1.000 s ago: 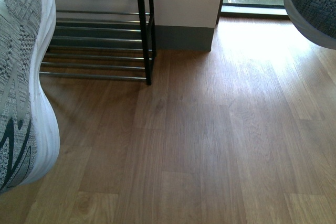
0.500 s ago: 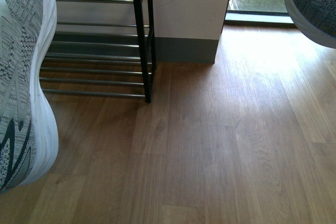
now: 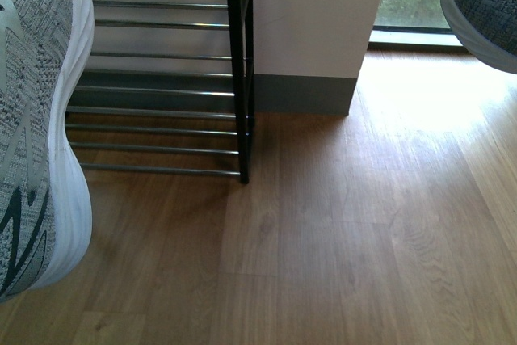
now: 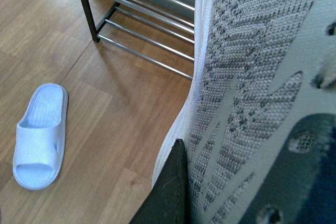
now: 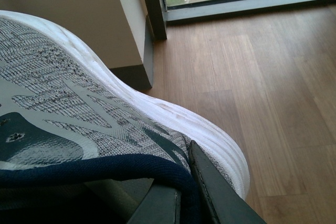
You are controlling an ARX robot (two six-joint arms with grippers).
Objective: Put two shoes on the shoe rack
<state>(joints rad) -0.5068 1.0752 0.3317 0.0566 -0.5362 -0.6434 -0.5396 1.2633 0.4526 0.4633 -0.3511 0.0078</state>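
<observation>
Left wrist view — left pincer (image 4: 171, 192) clamped on left sneaker (image 4: 252, 77); right pincer (image 5: 184, 200) on right sneaker (image 5: 79, 87).

The left sneaker (image 3: 40, 119), grey knit with a white sole, hangs on end above the floor beside the shoe rack (image 3: 243, 78), which has a black frame and chrome rods. The right sneaker (image 3: 483, 6) hangs well apart to its right. A pale blue slipper (image 4: 39, 135) lies flat near the rack.
</observation>
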